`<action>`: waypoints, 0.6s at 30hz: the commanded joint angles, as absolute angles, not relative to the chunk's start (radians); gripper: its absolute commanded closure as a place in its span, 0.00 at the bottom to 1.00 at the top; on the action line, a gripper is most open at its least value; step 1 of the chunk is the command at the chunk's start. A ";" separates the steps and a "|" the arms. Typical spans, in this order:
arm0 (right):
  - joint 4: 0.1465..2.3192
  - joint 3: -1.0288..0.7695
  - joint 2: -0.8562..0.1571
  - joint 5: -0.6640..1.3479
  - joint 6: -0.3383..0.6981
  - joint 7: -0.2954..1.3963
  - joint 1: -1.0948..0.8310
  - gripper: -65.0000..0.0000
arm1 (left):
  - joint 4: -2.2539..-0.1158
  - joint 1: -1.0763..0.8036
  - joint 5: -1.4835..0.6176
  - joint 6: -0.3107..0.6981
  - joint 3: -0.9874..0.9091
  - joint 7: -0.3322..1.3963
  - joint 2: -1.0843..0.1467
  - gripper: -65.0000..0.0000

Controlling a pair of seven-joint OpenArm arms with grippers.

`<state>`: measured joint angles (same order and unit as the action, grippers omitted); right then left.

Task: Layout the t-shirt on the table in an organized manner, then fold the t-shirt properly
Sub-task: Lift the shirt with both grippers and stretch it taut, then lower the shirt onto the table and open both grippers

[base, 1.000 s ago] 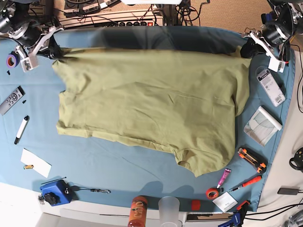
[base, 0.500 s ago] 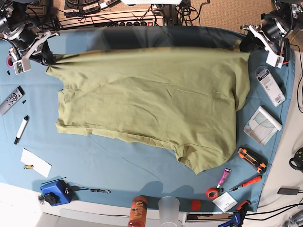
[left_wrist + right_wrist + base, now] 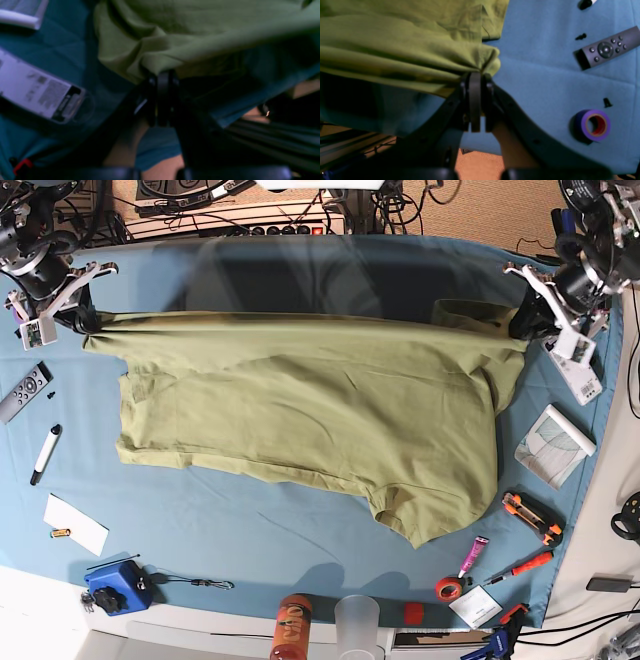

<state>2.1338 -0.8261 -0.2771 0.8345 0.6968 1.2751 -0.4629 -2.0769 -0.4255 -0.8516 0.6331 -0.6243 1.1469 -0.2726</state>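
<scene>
- The plain olive-green cotton t-shirt [image 3: 300, 405] lies between and in front of the two black-and-white robot grippers, the left gripper [image 3: 520, 332] and the right gripper [image 3: 90, 330], on the blue cloth-covered table [image 3: 250, 530].
- The left fingers are closed on one corner of the t-shirt; the right fingers are closed on the opposite corner, with a short bunch of fabric poking out beyond their tips.
- The step looks like spreading: the edge between the fingers is pulled nearly straight, while the rest of the fabric rests on the cloth.
- To do it well, both hands should move at an even pace and level, keeping just enough tension to draw out wrinkles without tugging a corner loose.
- The loose flap behind the left fingertips probably needs to be laid flat before any fold; lowering both corners together should help.
- Keep the left fingers clear of the white-and-grey packaged item [image 3: 37, 87] just beside them.
- The long axis seems to run from the right fingers across to the left fingers, slanting somewhat towards the rumpled lobe in front of the left fingers.
- Which way the collar points cannot be told.
</scene>
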 commanded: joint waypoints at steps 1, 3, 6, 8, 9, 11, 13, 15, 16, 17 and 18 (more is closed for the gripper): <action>2.145 -0.822 -0.294 0.830 0.691 1.252 -0.463 1.00 | -2.091 -0.422 -0.844 0.625 -0.606 1.125 -0.296 1.00; 2.145 -0.800 -0.293 0.818 0.691 1.253 -0.463 1.00 | -2.091 -0.414 -0.813 0.601 -0.571 1.122 -0.302 1.00; 2.145 -0.765 -0.294 0.753 0.691 1.209 -0.463 1.00 | -2.091 -0.412 -0.806 0.543 -0.562 1.037 -0.302 1.00; 2.145 -0.736 -0.294 0.693 0.668 1.158 -0.462 1.00 | -2.091 -0.405 -0.794 0.546 -0.562 0.980 -0.302 1.00; 2.145 -0.719 -0.294 0.662 0.652 1.143 -0.455 1.00 | -2.091 -0.395 -0.773 0.562 -0.562 0.976 -0.302 1.00; 2.144 -0.678 -0.294 0.597 0.633 1.139 -0.434 1.00 | -2.090 -0.364 -0.706 0.582 -0.555 0.976 -0.302 1.00; 2.144 -0.640 -0.294 0.541 0.621 1.114 -0.406 1.00 | -2.090 -0.334 -0.655 0.581 -0.535 0.973 -0.303 1.00; 2.144 -0.604 -0.294 0.490 0.596 1.087 -0.376 1.00 | -2.086 -0.311 -0.630 0.580 -0.496 0.958 -0.311 1.00; 2.139 -0.584 -0.294 0.463 0.584 1.079 -0.360 1.00 | -2.077 -0.300 -0.620 0.580 -0.468 0.948 -0.319 1.00; 2.125 -0.564 -0.294 0.440 0.577 1.074 -0.340 1.00 | -2.064 -0.287 -0.600 0.580 -0.438 0.940 -0.325 1.00; 2.102 -0.545 -0.294 0.421 0.571 1.072 -0.321 1.00 | -2.045 -0.270 -0.575 0.580 -0.406 0.939 -0.329 1.00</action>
